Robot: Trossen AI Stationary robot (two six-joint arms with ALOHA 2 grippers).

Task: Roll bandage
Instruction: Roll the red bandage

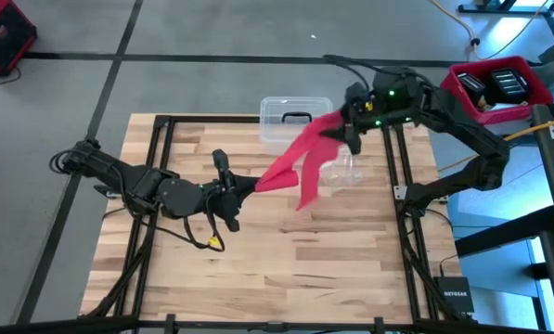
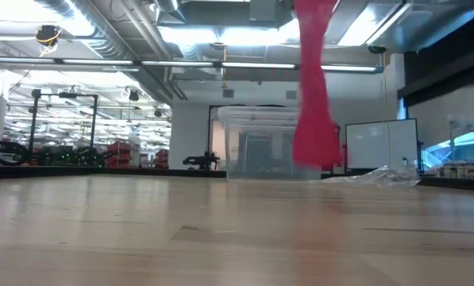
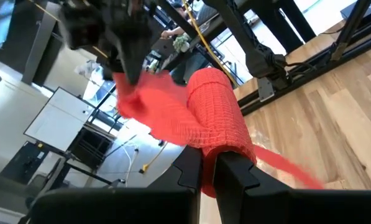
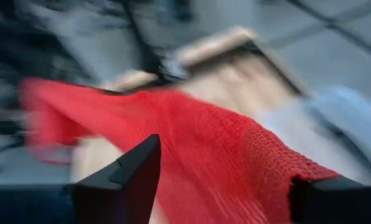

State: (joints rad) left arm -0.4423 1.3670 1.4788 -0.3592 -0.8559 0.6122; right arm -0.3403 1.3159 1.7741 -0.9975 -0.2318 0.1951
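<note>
The red bandage (image 1: 290,162) hangs in the air over the middle of the table, stretched between my two grippers. My left gripper (image 1: 242,188) is shut on its lower, rolled-up end (image 3: 216,112). From there the band rises to my right gripper (image 1: 344,130), which stands open over the table's far right part. The band passes between its wide-set fingers (image 4: 225,168). A loose tail (image 1: 309,190) drops from the right gripper. In the low view the tail (image 2: 314,119) ends a little above the tabletop. My left gripper pinches the bandage's rolled end (image 3: 211,177) between its two fingers, coming nearly level from the table's left. The thick roll stands out beyond the fingertips, lifted clear of the table. My right gripper is open. The band runs between its fingers and lies over one finger (image 4: 309,186), a single mesh layer hanging down on both sides.
A clear plastic box with a dark handle (image 1: 295,116) stands at the far edge behind the bandage. The crinkled clear wrapper (image 1: 343,172) lies under my right gripper. A red bin (image 1: 499,88) sits beyond the table's right edge. Bare wood lies toward the near edge.
</note>
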